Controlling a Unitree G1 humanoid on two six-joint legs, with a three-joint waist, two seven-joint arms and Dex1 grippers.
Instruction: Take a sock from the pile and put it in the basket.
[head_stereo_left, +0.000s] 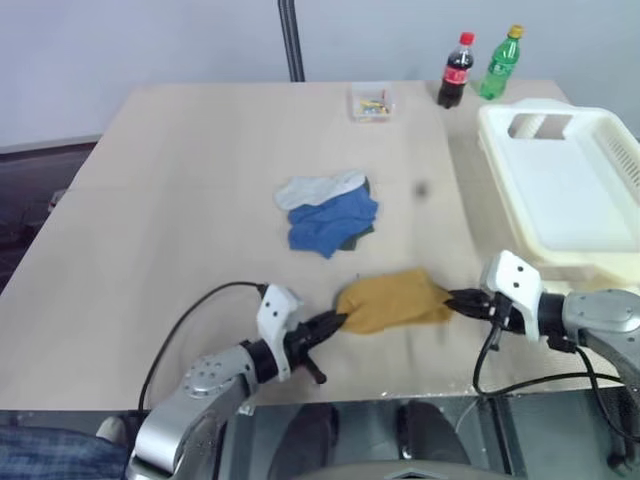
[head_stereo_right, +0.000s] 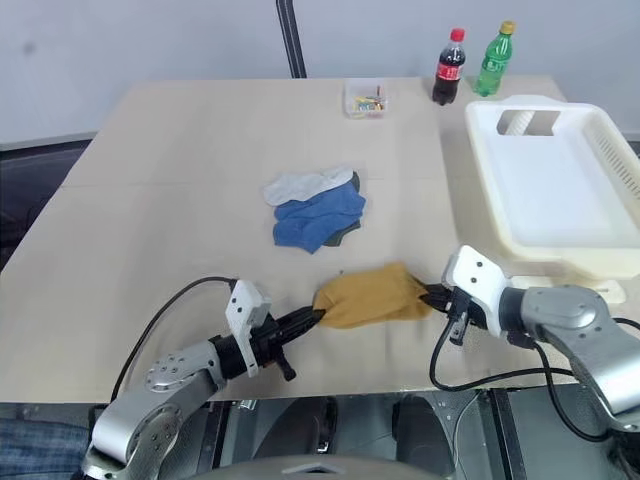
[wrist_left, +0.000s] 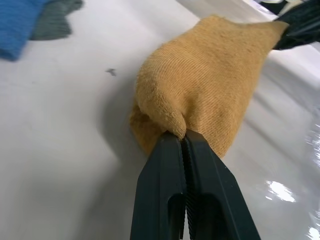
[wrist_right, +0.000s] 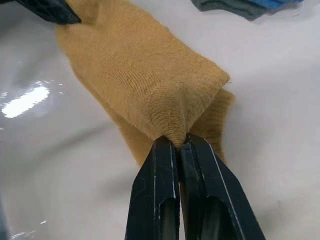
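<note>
Mustard-yellow knit sock (head_stereo_left: 392, 301): on pale worktop (head_stereo_left: 180, 200), nearer robot than pile (head_stereo_left: 328, 212), left of cream-white slotted plastic basket (head_stereo_left: 560, 190). Left tool (head_stereo_left: 334, 322), right tool (head_stereo_left: 455, 299) each clenched on opposite sock ends. Likely soft, light, limp; end pinches suit.

Sock (head_stereo_left: 392, 301) near front edge of desk (head_stereo_left: 180, 200), stretched between left pincer (head_stereo_left: 338, 322) on its left end and right pincer (head_stereo_left: 452, 299) on its right end
Pile (head_stereo_left: 328, 212) behind sock, mid-desk
Basket (head_stereo_left: 560, 185) on desk's right side, right of pile
Small box (head_stereo_left: 372, 104) at far edge; two bottles (head_stereo_left: 456, 70) right of box, behind basket
</note>
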